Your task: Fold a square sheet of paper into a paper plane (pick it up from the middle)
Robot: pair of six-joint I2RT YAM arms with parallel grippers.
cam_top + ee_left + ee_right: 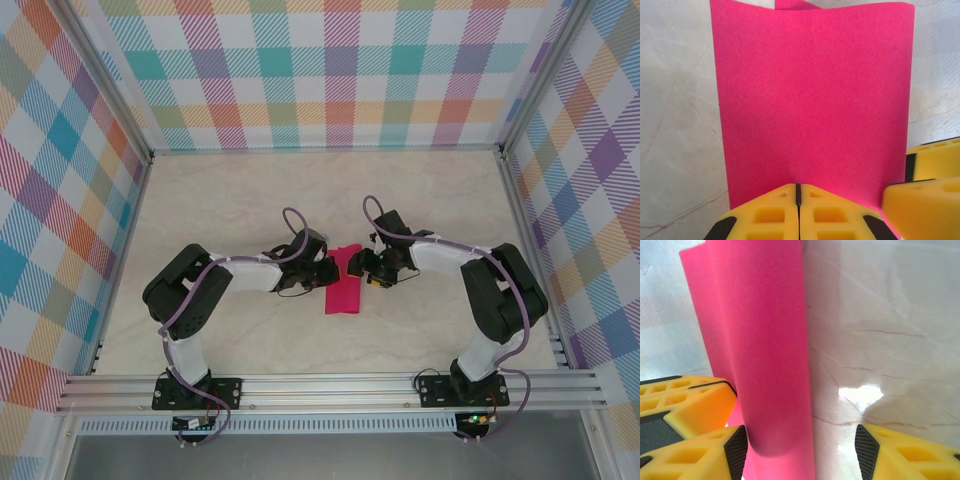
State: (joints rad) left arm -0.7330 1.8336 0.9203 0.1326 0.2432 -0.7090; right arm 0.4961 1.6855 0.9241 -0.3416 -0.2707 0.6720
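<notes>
Top view, centre of the frame: the square sheet of paper [343,282] lies on the pale marbled table [230,200] between the two arms. It is bent over on itself, so it reads as a narrow strip rather than a square. Count one sheet in two layers and two grippers; no pointed dart is formed yet.

Left wrist view, bottom centre: the left gripper [797,192] has its yellow fingers [767,215] pressed together. The sheet's near edge runs into the seam between them. You may take this as a pinch on the paper, though the clamped margin itself is hidden. At the top of the frame a second layer peeps over the curved upper edge.

Right wrist view, bottom of the frame: the right gripper [800,442] stands with its fingers spread. The sheet's rounded bend rises between them, close against the lower-left finger, while the lower-right finger sits apart from it over bare table. The bend is a soft roll, not a flat crease.

Step in hand, as judged: the first fold in half, with the layers brought over but not pressed. The next move calls for you to hold the pinched edges aligned and flatten the roll along its length. Edges that slip here would likely skew every later fold.
</notes>
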